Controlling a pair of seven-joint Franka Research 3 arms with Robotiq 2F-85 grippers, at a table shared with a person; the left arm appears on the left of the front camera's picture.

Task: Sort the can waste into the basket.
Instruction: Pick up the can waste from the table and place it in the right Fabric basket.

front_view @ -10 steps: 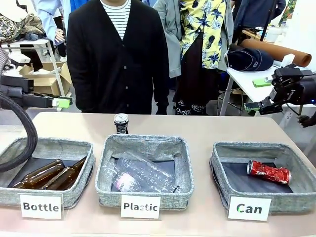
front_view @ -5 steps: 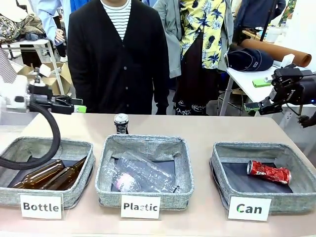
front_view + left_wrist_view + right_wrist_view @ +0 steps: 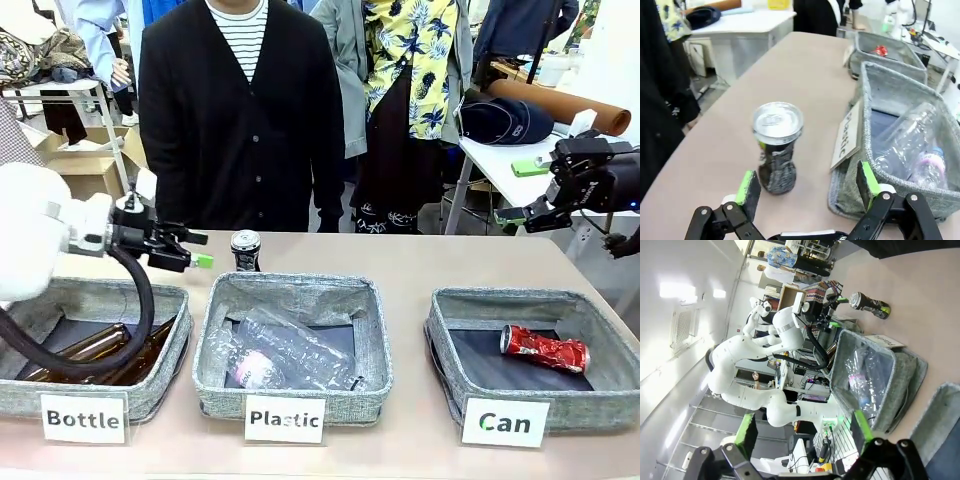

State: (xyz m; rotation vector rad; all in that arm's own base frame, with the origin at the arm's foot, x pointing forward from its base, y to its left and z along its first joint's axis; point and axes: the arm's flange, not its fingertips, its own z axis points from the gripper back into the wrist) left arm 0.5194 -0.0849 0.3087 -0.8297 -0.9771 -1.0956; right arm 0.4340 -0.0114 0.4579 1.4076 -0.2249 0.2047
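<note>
A dark can (image 3: 245, 250) with a silver top stands upright on the table behind the middle bin; the left wrist view shows the same can (image 3: 776, 147) just ahead of the left finger's pad. My left gripper (image 3: 200, 250) is open, a short way left of the can, nothing between its fingers (image 3: 749, 187). A crushed red can (image 3: 545, 348) lies in the grey basket (image 3: 530, 300) labelled "Can" at the right. My right gripper (image 3: 520, 190) hangs open above the table's far right; the right wrist view shows this gripper (image 3: 802, 429) with its jaws wide apart.
The middle bin (image 3: 290, 295), labelled "Plastic", holds clear plastic bottles. The left bin (image 3: 100, 295), labelled "Bottle", holds brown glass bottles, and my left arm's black hose loops over it. A person in a black cardigan (image 3: 240, 110) stands at the far edge.
My left arm has swung in from the far left toward the dark can, with its gripper open throughout. The right arm and both cans have not moved.
</note>
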